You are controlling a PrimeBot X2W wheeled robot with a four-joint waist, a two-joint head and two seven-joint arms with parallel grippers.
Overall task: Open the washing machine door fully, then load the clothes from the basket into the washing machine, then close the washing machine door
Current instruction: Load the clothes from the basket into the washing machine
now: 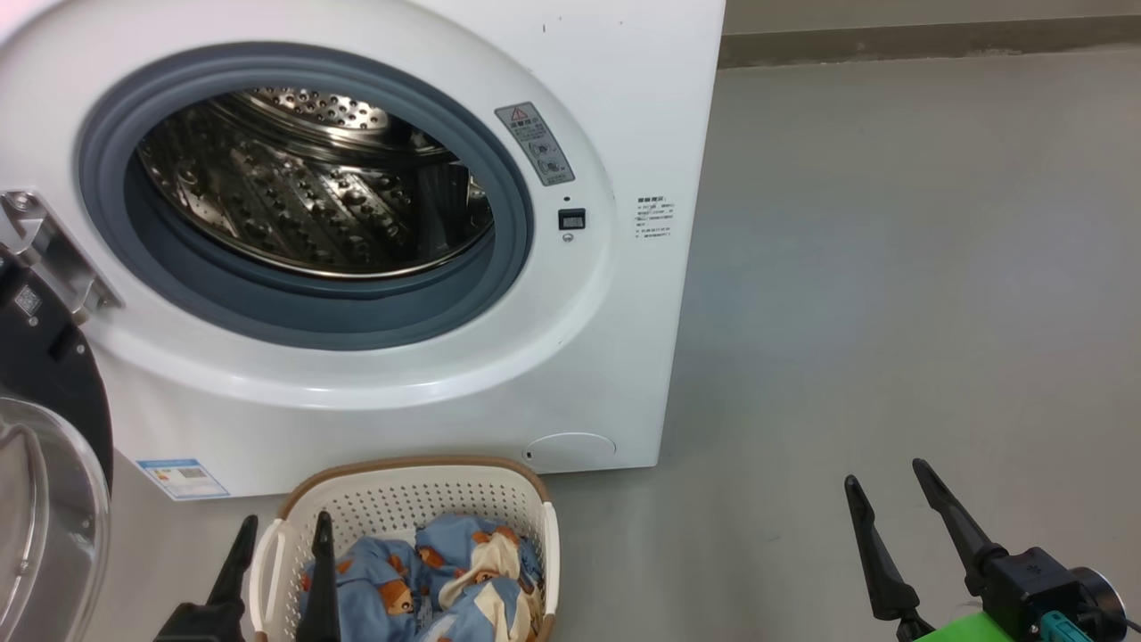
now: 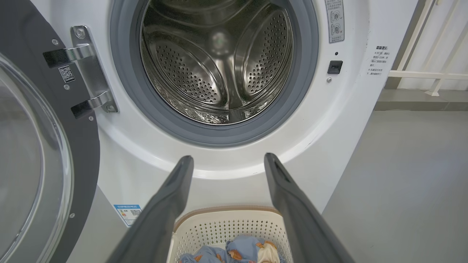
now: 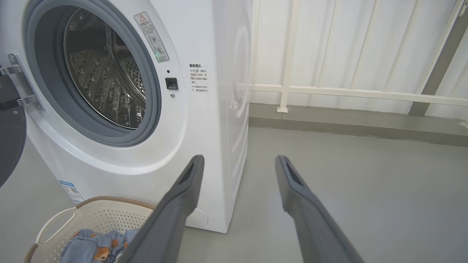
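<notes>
Head view has the washing machine (image 1: 624, 89) standing on a grey floor (image 1: 891, 267) with its mouth uncovered. The grey gasket (image 1: 513, 223) rings a steel drum (image 1: 303, 196) that has no laundry in it. The washing machine door (image 1: 49, 357) hangs swung out at the left on its metal hinge (image 1: 53, 250), glass bowl facing outward.

The basket (image 1: 401, 495) sits on the floor just in front of the machine, below the opening. The clothes (image 1: 446, 580) lie heaped inside it.

The left gripper (image 1: 286, 517) is over the basket's left side with its fingers spread wide and nothing between them. Neither fingertip touches the fabric. The right gripper (image 1: 884, 473) is equally wide and empty, over bare floor to the right of the machine, well apart from the basket.
</notes>
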